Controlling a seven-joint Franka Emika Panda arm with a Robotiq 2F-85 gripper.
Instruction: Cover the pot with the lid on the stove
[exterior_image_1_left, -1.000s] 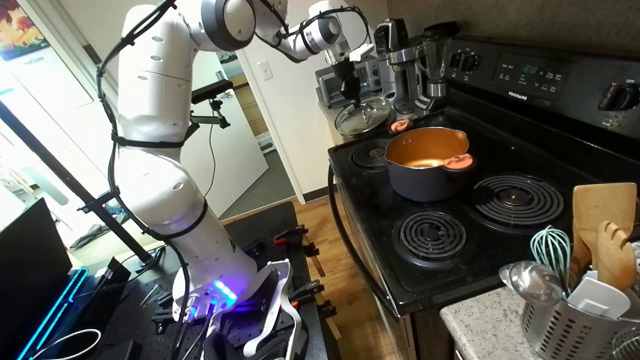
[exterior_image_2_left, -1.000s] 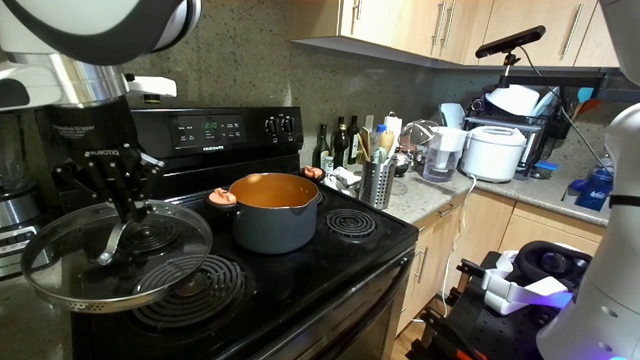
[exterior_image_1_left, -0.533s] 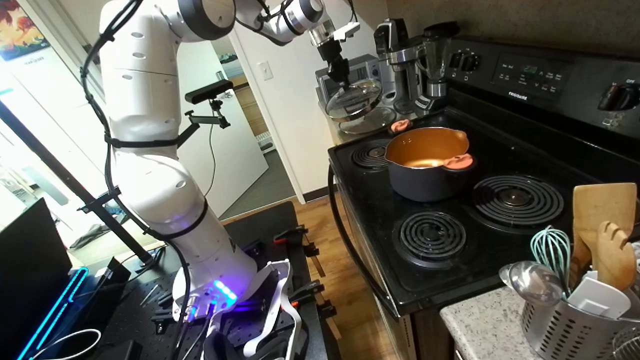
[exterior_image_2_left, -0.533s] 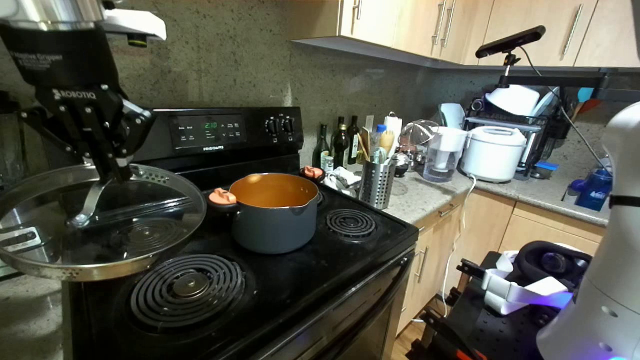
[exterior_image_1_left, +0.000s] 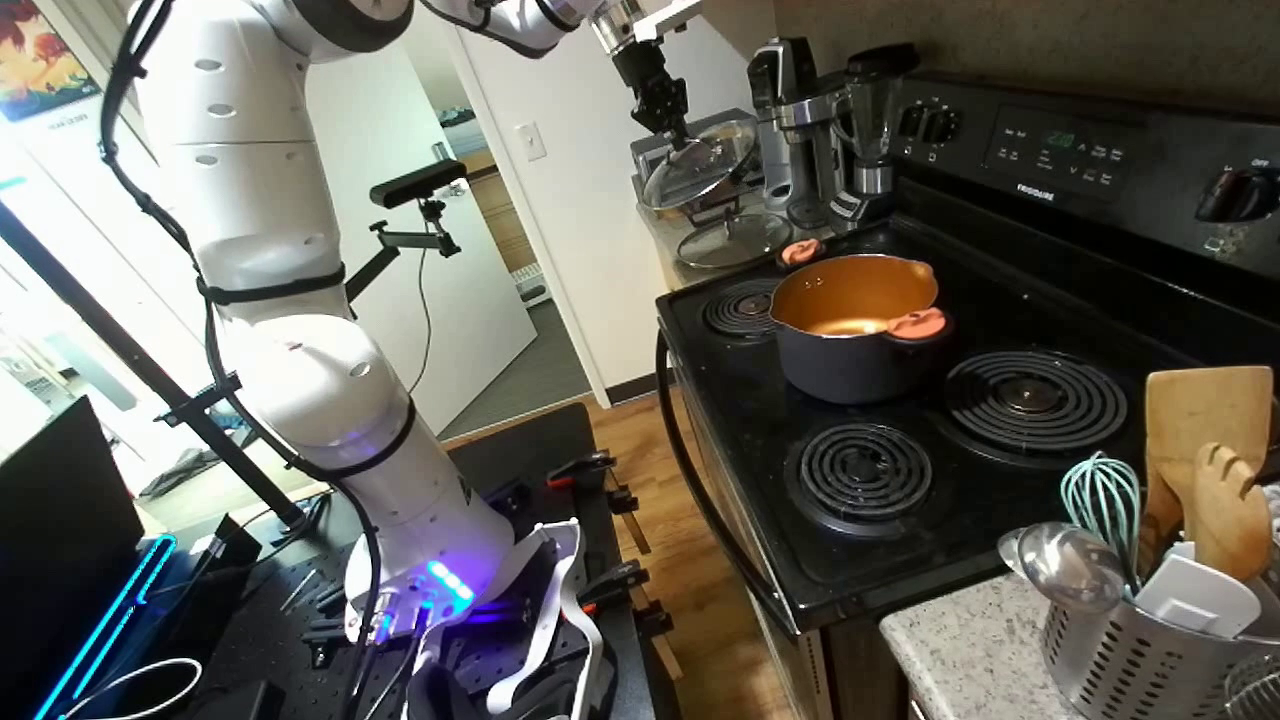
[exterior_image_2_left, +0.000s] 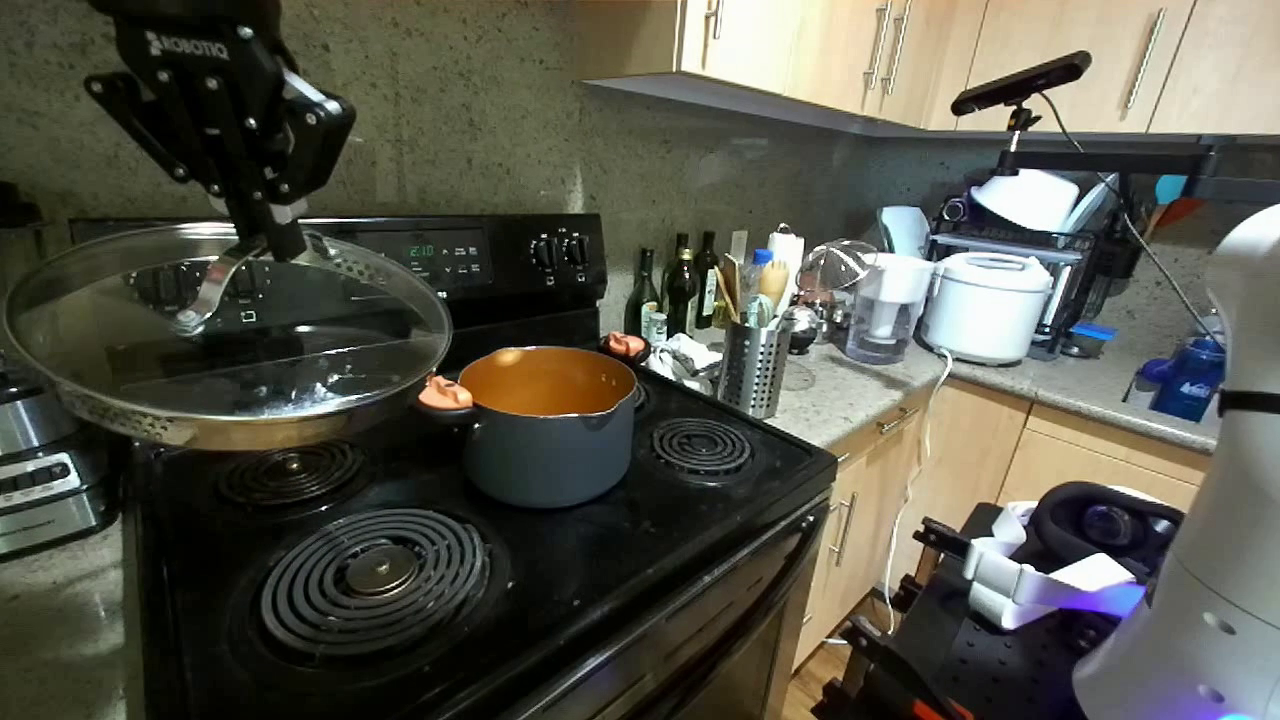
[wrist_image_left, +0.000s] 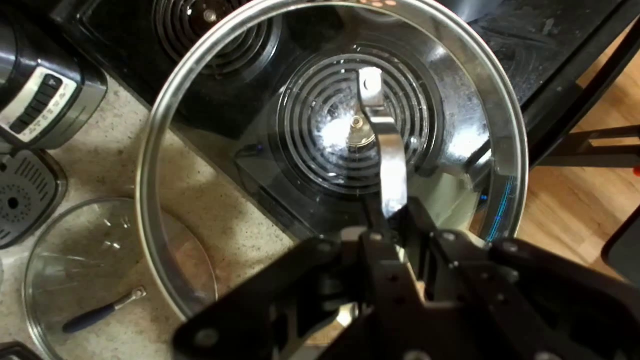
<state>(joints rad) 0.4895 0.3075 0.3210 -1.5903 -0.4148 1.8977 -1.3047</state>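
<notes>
The lid (exterior_image_2_left: 290, 360), clear glass with a metal rim, hangs in the air, a little tilted. My gripper (exterior_image_2_left: 268, 240) is shut on its curved metal strap handle (wrist_image_left: 390, 155). Through the glass, the wrist view shows a coil burner (wrist_image_left: 312, 127). The dark grey pot (exterior_image_1_left: 850, 365) with its orange inside stands uncovered on the black stove (exterior_image_1_left: 760, 430). In an exterior view the lid's rim overlaps the pot's orange side handle (exterior_image_2_left: 445, 393); the view of the lid (exterior_image_1_left: 690, 180) shows it well apart, higher and off to the side of the pot.
A flat glass lid (wrist_image_left: 115, 270) with a dark handle lies on the counter (wrist_image_left: 235, 225) beside the stove. A blender (exterior_image_1_left: 868, 130) and other appliances stand by the stove's end. At the opposite end is a perforated utensil holder (exterior_image_2_left: 750, 370). The stove's back panel (exterior_image_2_left: 520, 265) rises behind.
The lid has risen with my gripper from lower down. The flat glass lid on the counter now shows beneath it. The grip and the pot are unchanged.
</notes>
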